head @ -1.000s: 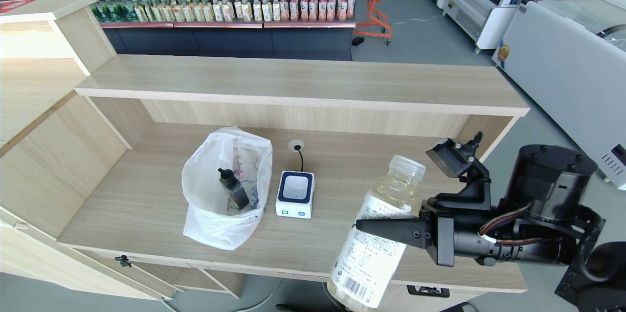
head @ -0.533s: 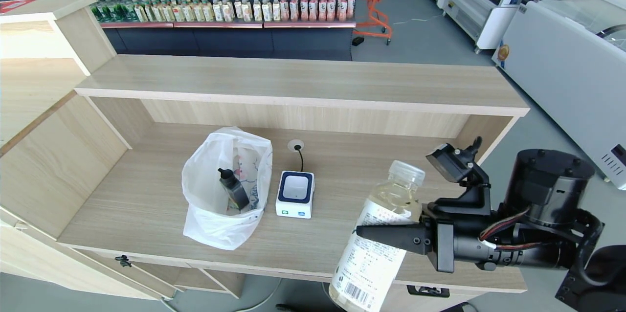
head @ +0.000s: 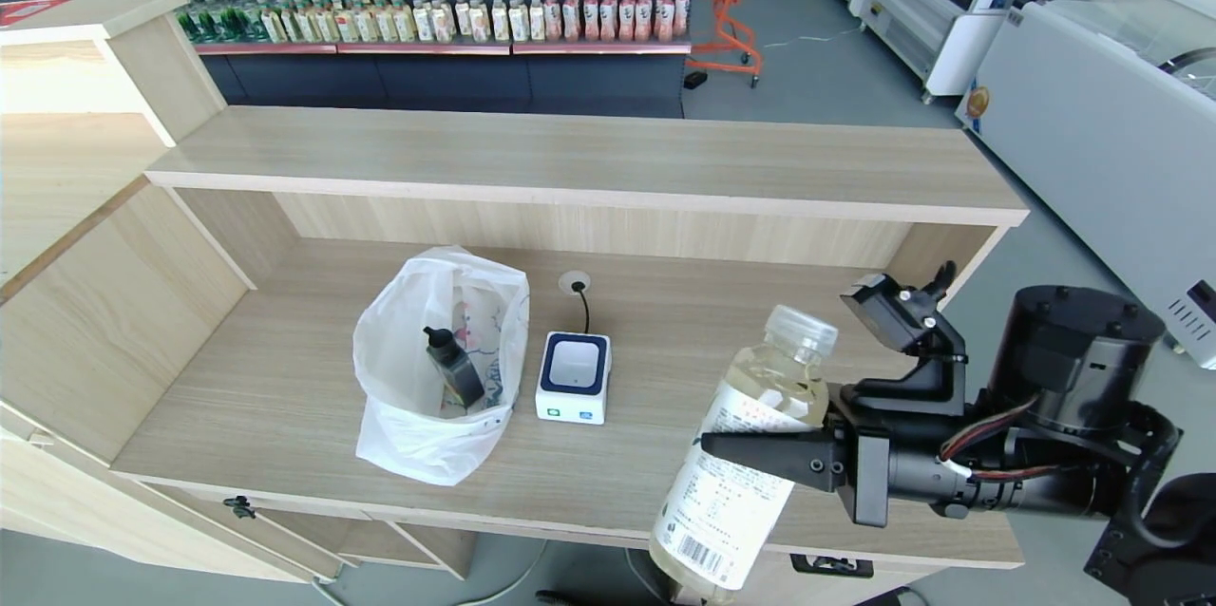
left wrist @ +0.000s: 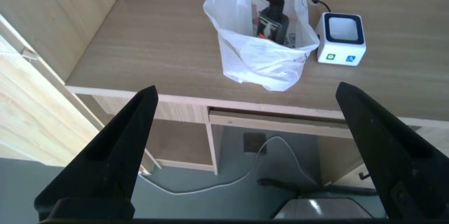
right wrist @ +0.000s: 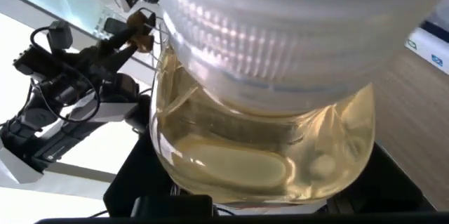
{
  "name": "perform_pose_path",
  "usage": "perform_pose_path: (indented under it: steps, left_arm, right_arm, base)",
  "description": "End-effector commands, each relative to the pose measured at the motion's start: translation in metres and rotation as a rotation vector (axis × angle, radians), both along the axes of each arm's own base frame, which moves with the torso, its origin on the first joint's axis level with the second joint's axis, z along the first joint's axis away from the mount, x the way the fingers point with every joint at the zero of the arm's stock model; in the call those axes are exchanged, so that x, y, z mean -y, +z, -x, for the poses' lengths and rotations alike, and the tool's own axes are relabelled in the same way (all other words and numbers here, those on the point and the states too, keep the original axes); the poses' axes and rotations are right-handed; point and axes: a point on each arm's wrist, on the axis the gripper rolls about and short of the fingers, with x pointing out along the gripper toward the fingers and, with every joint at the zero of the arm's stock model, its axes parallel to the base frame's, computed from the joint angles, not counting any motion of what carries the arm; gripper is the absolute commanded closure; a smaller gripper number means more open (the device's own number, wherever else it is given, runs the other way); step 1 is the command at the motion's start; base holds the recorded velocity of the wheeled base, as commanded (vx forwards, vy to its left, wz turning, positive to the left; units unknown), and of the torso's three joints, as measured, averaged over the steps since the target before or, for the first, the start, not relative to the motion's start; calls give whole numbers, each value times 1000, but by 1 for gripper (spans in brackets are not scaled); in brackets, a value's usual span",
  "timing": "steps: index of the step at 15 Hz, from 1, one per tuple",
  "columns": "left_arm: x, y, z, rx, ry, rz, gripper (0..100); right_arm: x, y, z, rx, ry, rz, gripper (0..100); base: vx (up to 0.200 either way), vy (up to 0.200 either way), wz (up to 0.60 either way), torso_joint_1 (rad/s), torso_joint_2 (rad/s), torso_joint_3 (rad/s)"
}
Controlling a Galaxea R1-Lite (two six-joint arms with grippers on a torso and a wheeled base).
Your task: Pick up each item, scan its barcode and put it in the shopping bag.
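The left gripper hung well above counter height in front of the counter's near edge, its two fingers spread wide apart with nothing between them. In its wrist view it looked down and across at the white plastic shopping bag. The bag stood open-mouthed on the left part of the wooden counter, with a dark pump bottle already upright inside.

Just beside the bag, on its right and not quite touching, sat the white barcode scanner. Its dark window faced upward and its cable ran back to a hole in the counter.

Well to the right of the scanner and nearer the front edge, the right gripper was clamped across the upper body of a clear drink bottle of pale yellow liquid, held clear of the counter. The bottle's long axis was tilted, with the cap up and back to the right and the base down over the counter's near edge. The barcode sat low on the label and faced the front, not the scanner.

The scan would probably call for carrying the bottle leftward and inward, then turning it so the barcode faced down onto the window. The right arm was clearly the nearer one. Bare counter lay between bottle and scanner. The tight spots were the bag close on the scanner's far side, the counter's raised back wall and its right side panel.
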Motion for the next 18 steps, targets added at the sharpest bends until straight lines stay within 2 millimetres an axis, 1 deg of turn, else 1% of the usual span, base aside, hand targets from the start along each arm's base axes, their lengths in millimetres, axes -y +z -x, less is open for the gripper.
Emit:
perform_pose_path:
  steps: [1, 2, 3, 4, 5, 6, 7, 8, 9, 11, 13, 16, 18]
  left_arm:
    - [0, 0, 0, 0, 1, 0, 0]
    - [0, 0, 0, 0, 1, 0, 0]
    - [0, 0, 0, 0, 1, 0, 0]
    - [0, 0, 0, 0, 1, 0, 0]
    - [0, 0, 0, 0, 1, 0, 0]
    - [0, 0, 0, 0, 1, 0, 0]
    - [0, 0, 0, 0, 1, 0, 0]
    - [0, 0, 0, 0, 1, 0, 0]
    - [0, 0, 0, 0, 1, 0, 0]
    - [0, 0, 0, 0, 1, 0, 0]
    - [0, 0, 0, 0, 1, 0, 0]
    - [0, 0, 0, 0, 1, -5, 0]
    - [0, 0, 0, 0, -1, -5, 0]
  right_arm:
    - [7, -1, -6, 51, -32, 16, 100]
    - [26, -1, -17, 270, -98, 88, 100]
    - [44, 0, -25, 417, -164, 152, 100]
    - [57, -1, -32, 489, -213, 193, 100]
    - [88, 2, -44, 656, -354, 309, 100]
    - [95, 4, -46, 691, -381, 333, 100]
    - [116, 9, -47, 762, -456, 390, 100]
    - [121, 11, -47, 785, -471, 407, 100]
    - [133, 12, -48, 857, -504, 471, 100]
    - [139, 11, -48, 949, -505, 544, 100]
    - [136, 11, -44, 1026, -479, 584, 100]
    - [135, 18, -39, 1048, -489, 582, 100]
    - [135, 20, -31, 1050, -491, 577, 100]
  base:
    - [0, 0, 0, 0, 0, 0]
    - [0, 0, 0, 0, 0, 0]
    - [0, 0, 0, 0, 0, 0]
    - [0, 0, 0, 0, 0, 0]
    - [0, 0, 0, 0, 0, 0]
    - [0, 0, 0, 0, 0, 0]
    - [0, 0, 0, 0, 0, 0]
    - [0, 0, 0, 0, 0, 0]
    - [0, 0, 0, 0, 0, 0]
    - [0, 0, 0, 0, 0, 0]
    - [0, 0, 0, 0, 0, 0]
    - [0, 0, 0, 0, 0, 0]
    - [0, 0, 0, 0, 0, 0]
